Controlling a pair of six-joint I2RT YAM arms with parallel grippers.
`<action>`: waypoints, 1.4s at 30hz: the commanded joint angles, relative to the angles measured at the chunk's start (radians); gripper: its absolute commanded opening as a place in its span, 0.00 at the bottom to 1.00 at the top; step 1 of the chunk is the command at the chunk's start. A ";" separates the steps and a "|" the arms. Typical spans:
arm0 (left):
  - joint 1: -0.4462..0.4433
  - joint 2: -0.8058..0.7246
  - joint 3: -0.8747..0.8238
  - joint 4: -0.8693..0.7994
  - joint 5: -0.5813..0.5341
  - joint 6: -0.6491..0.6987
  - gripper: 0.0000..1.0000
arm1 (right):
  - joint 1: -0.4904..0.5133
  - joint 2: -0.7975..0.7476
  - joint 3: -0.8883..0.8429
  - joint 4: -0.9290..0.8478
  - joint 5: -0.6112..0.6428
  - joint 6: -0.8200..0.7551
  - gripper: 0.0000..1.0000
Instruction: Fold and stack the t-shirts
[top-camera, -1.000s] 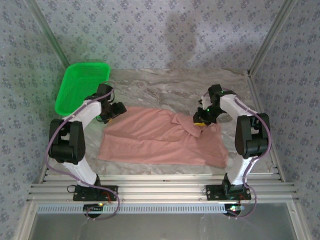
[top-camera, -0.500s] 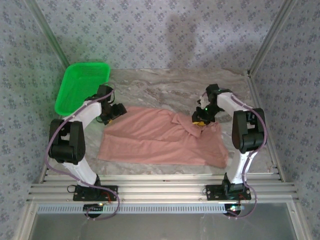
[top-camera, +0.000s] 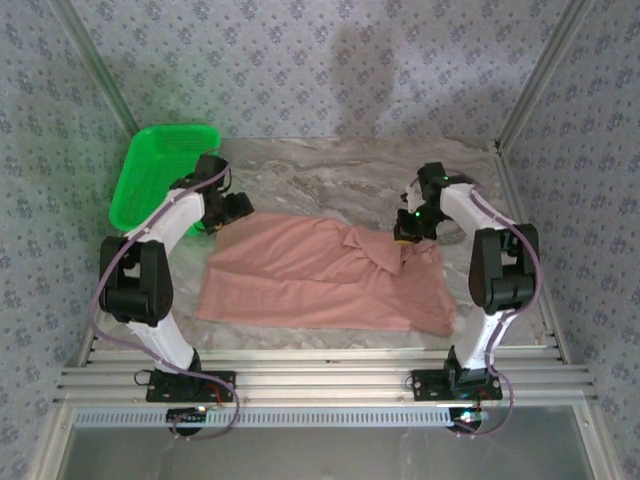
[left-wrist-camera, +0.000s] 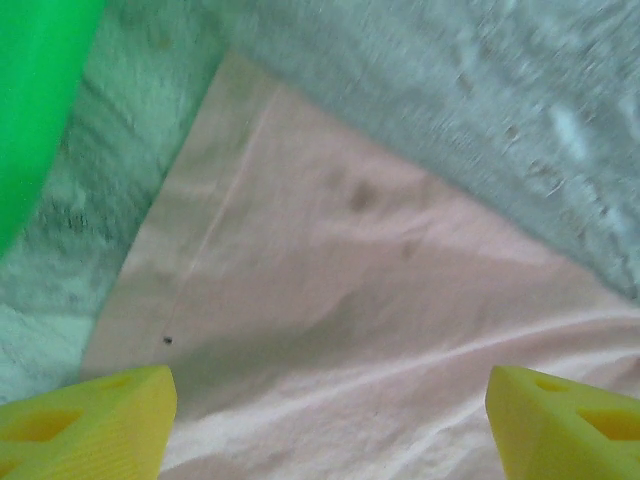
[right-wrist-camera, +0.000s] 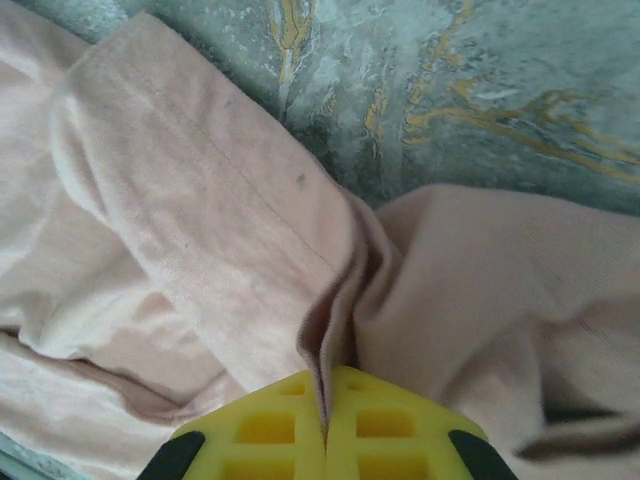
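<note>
**While the right claw pinches a ridge of cloth, the folding has barely begun**

Although the salmon-pink t-shirt (top-camera: 310, 280) lies spread across the middle of the marble-patterned worktop (top-camera: 330, 170), it is not yet a folded shirt. Its body runs flat from the left edge towards the right. There the cloth bunches into loose creases, and a flap trails towards the near right corner.

The right claw (top-camera: 405, 237) sits at the shirt's far right edge. Its wrist view shows the yellow jaws closed tight on a raised pleat of pink fabric, with cloth falling away on both sides. The left claw (top-camera: 236, 208) hovers above the shirt's far left corner, just beside the green basket (top-camera: 160, 170). Its jaws stand wide apart and hold nothing, and the corner of the shirt lies flat below them.

As I judge it, the task is at an early stage. No clean fold is visible and no stack exists. What is left is to smooth or lift the bunched right side, make the folds, and set the shirt down as the base of the stack.
</note>
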 joint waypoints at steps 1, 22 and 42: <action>-0.007 0.068 0.093 -0.098 -0.093 0.040 0.80 | -0.022 -0.073 -0.025 -0.042 0.020 -0.037 0.00; -0.007 0.468 0.454 -0.222 -0.264 0.004 0.70 | -0.068 -0.111 -0.062 -0.061 -0.038 -0.084 0.00; 0.011 0.614 0.600 -0.323 -0.323 -0.021 0.43 | -0.095 -0.134 -0.093 -0.070 -0.039 -0.099 0.00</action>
